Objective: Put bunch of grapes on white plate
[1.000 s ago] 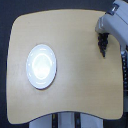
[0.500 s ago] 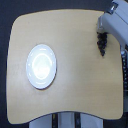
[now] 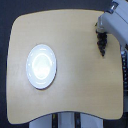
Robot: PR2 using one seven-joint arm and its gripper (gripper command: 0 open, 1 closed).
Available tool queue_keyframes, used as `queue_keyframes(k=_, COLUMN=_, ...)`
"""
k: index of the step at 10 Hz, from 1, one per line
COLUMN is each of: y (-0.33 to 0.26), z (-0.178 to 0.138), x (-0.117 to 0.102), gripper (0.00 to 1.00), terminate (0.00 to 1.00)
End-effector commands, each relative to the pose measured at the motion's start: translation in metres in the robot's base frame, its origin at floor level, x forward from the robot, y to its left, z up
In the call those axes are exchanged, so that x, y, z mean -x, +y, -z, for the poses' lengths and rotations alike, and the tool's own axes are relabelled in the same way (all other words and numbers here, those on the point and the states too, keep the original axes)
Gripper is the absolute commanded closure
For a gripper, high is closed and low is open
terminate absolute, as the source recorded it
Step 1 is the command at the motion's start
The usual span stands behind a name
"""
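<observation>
The white plate [image 3: 41, 66] lies on the left half of the wooden table, round and glossy, with nothing on it. My gripper [image 3: 102, 44] comes in from the upper right, below the grey-white arm, over the table's far right part. Below it the bunch of grapes shows as a dark narrow shape pointing down in the exterior view. Its lower end looks lumpy and dark, but at the upper end the picture is too blurred to part grapes from fingers. Whether the jaws are open or shut does not show. A wide stretch of table separates the gripper from the plate.
The light wooden table [image 3: 75, 85] has rounded corners and a dark floor around it. The arm's grey body [image 3: 115, 25] covers the table's upper right corner. A grey stand shows below the front edge.
</observation>
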Motion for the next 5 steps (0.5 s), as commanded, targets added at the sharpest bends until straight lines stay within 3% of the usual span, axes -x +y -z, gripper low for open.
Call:
queue_keyframes(k=1, y=0.040, z=-0.077, x=-0.004, gripper=1.00, terminate=0.00)
queue_keyframes(k=5, y=0.072, z=-0.139, x=0.012, gripper=1.00, terminate=0.00)
